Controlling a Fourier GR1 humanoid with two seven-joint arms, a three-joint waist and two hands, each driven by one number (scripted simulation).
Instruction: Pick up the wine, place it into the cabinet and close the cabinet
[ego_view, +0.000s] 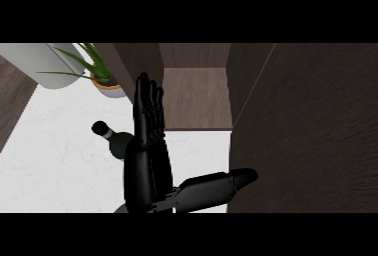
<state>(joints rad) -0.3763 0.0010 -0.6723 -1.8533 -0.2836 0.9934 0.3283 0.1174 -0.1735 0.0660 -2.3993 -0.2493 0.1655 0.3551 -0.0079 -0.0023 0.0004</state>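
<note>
Closest to me, one robot hand (148, 117) is flat with fingers straight, grasping nothing (which arm, I can't tell). Wine bottle (112, 137) stands on the bench (52, 150) beside it; cabinet (196, 100) open, so everything remains.

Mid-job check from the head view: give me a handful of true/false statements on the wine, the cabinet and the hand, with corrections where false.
1. The wine bottle stands on the white counter. True.
2. The bottle is already inside the cabinet. False: it is outside, to the left of the cabinet opening, partly hidden behind the hand.
3. The cabinet is closed. False: its opening shows a bare brown shelf, with the door swung out at the right.
4. The hand has its fingers straight, pointing away from the robot. True.
5. A potted plant sits at the far left of the counter, beside the cabinet. True.
6. The hand is curled round the bottle's neck. False: its fingers are extended, not wrapped round anything.
</note>
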